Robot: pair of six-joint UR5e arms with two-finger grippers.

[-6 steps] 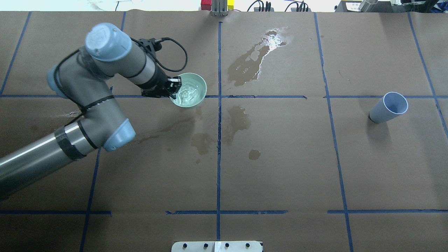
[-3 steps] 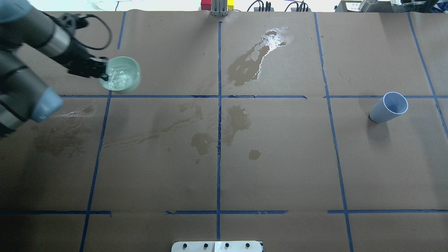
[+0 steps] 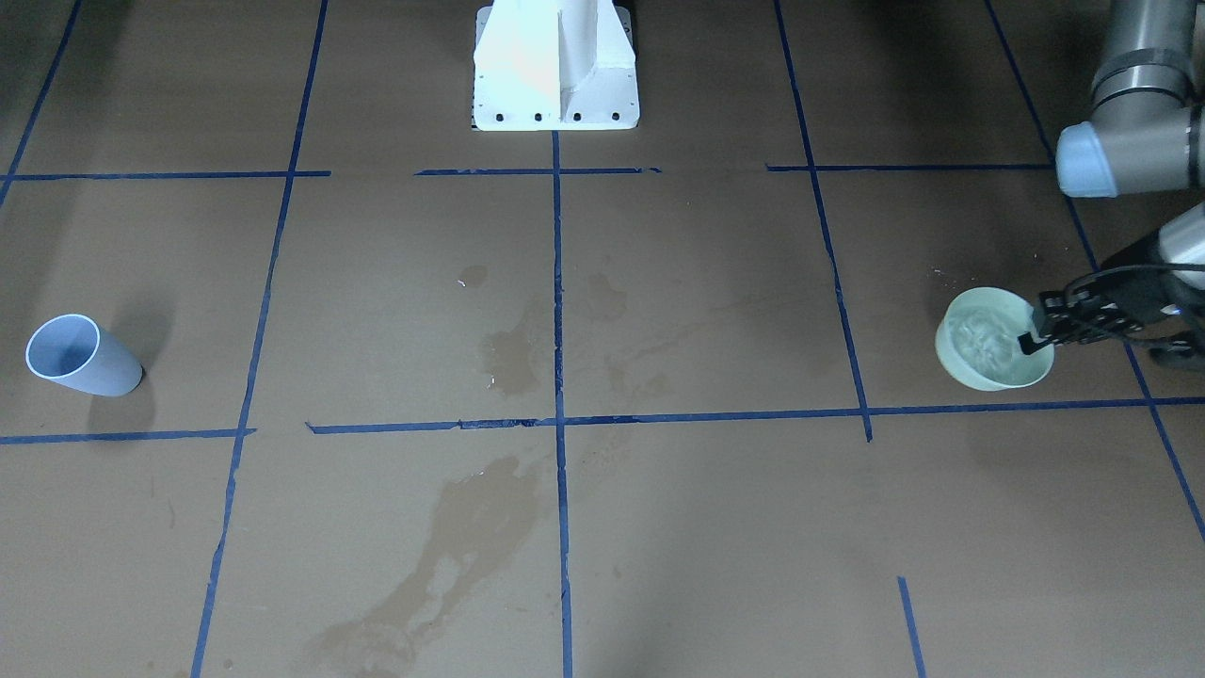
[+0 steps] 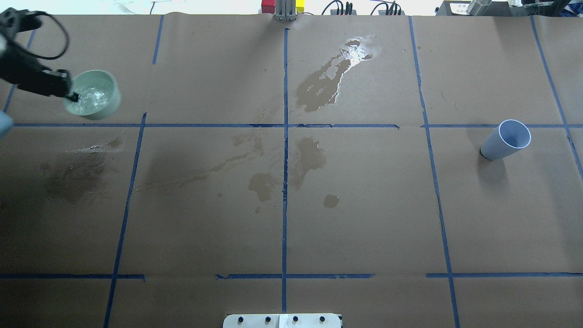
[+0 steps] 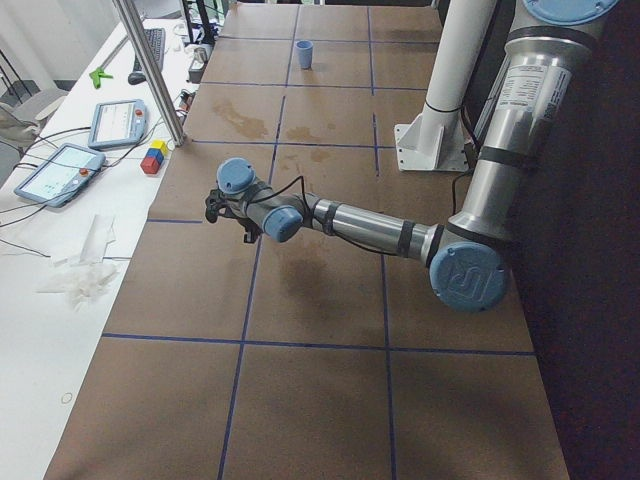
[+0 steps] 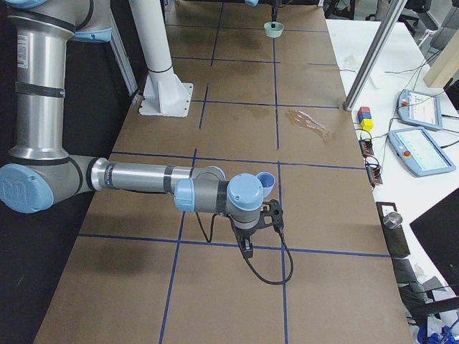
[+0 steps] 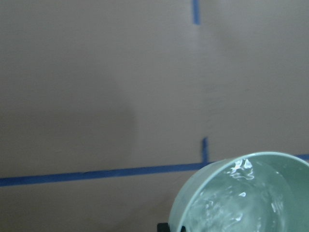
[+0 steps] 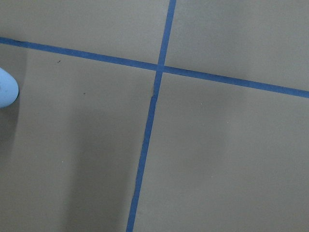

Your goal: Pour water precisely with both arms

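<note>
My left gripper (image 4: 70,94) is shut on the near rim of a pale green bowl (image 4: 111,102) at the table's far left. The front-facing view shows the same gripper (image 3: 1034,337) and bowl (image 3: 988,379) at its right edge. The water (image 4: 93,94) ripples and glints inside the bowl, as the left wrist view's water (image 7: 227,208) confirms. A pale blue cup (image 4: 505,139) stands upright far to the right, apart from both arms. My right gripper (image 6: 247,247) shows only in the exterior right view, near the cup (image 6: 267,179); I cannot tell whether it is open or shut.
Dark wet stains and a shiny puddle (image 4: 337,77) mark the brown paper around the middle. Blue tape lines grid the table. The white pedestal (image 3: 555,66) stands at the robot's side. Coloured blocks (image 5: 153,158), tablets and a metal post (image 5: 150,70) sit along the far edge.
My left arm has carried the bowl from near the table's centre line far to the left, with the water sloshing inside. The blue cup has not moved.
</note>
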